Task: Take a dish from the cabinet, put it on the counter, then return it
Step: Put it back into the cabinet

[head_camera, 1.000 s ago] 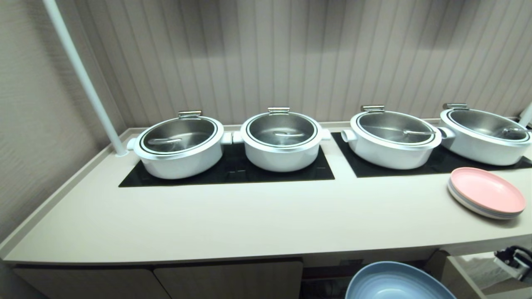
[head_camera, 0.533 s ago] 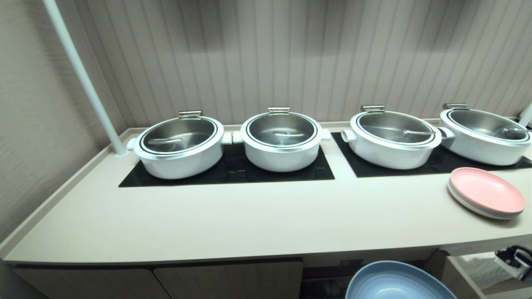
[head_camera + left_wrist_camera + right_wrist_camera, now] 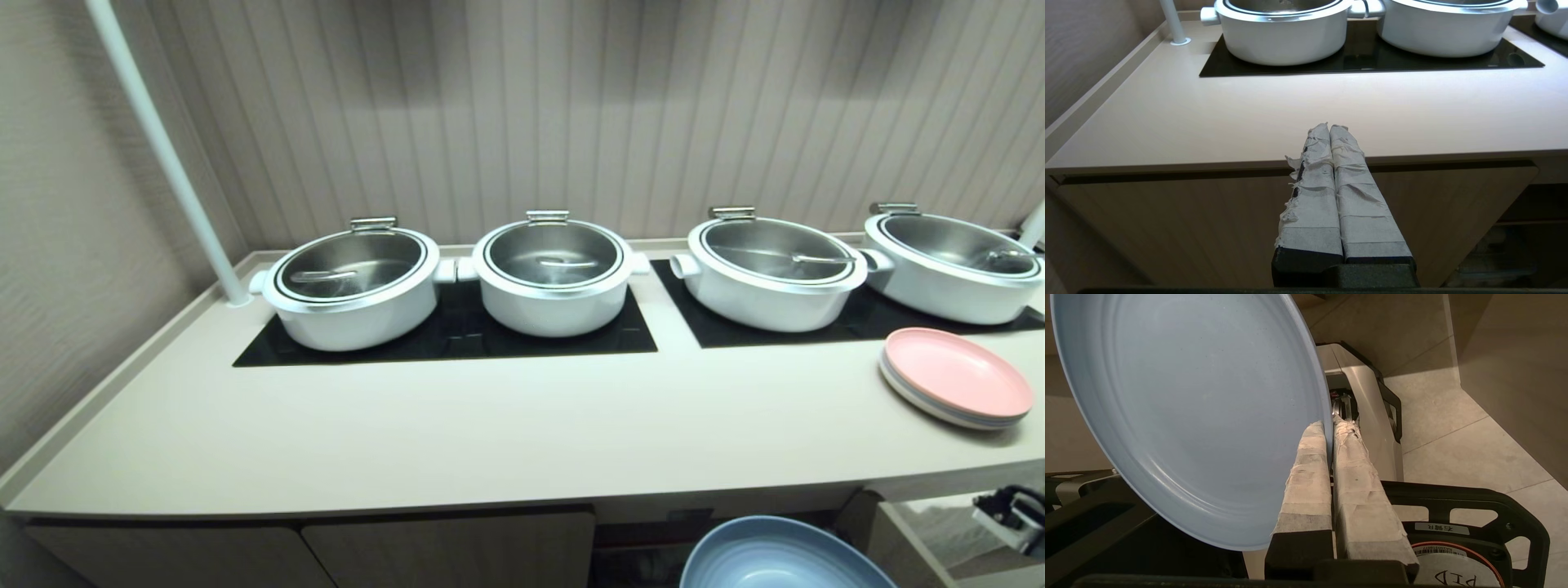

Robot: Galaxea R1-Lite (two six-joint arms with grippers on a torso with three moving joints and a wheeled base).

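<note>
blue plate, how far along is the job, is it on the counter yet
Done: the dish is gripped, its rim pinched in the shut right gripper. In hand: it is carried low, below the counter's front edge, by the cabinet. Whether it has already been on the counter cannot be told, so either setting down and returning, or just the return, remains. The left gripper is shut and empty.

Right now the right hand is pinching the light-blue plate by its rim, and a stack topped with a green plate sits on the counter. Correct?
Not quite. The stack on the counter is topped with pink, as the head view shows. The right hand does pinch the light-blue plate by its rim.
</note>
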